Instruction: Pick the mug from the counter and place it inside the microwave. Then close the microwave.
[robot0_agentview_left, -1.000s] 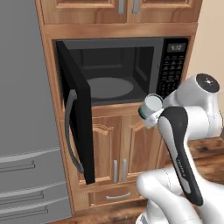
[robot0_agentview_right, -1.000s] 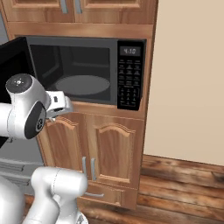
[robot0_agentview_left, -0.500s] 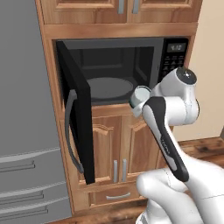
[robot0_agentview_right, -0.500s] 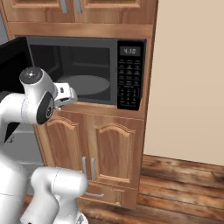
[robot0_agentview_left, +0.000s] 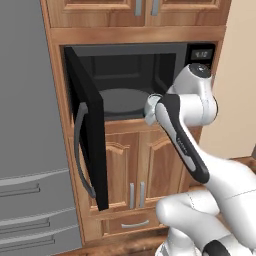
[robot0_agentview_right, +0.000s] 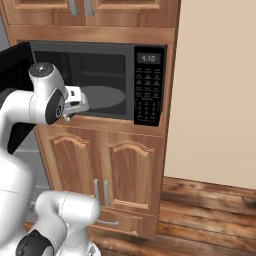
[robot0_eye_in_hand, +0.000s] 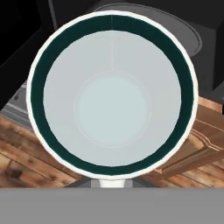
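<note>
The arm has swung the mug (robot0_eye_in_hand: 111, 100) closer to the open microwave (robot0_agentview_left: 125, 80) — fingers clamped on it.

Glossy mug (robot0_eye_in_hand: 112, 105), black microwave (robot0_agentview_left: 125, 75)

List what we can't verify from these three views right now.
- Claw fingertips on the mug: hand view, the mug's open mouth covers them; the grip point is unseen.
- Mug handle: only partly seen, below the rim in the hand view; the arm blocks the mug body in both base views.
- Microwave button labels: right base view, too small to read.
- Microwave door in right base view: cut off at the left edge behind the arm.
</note>
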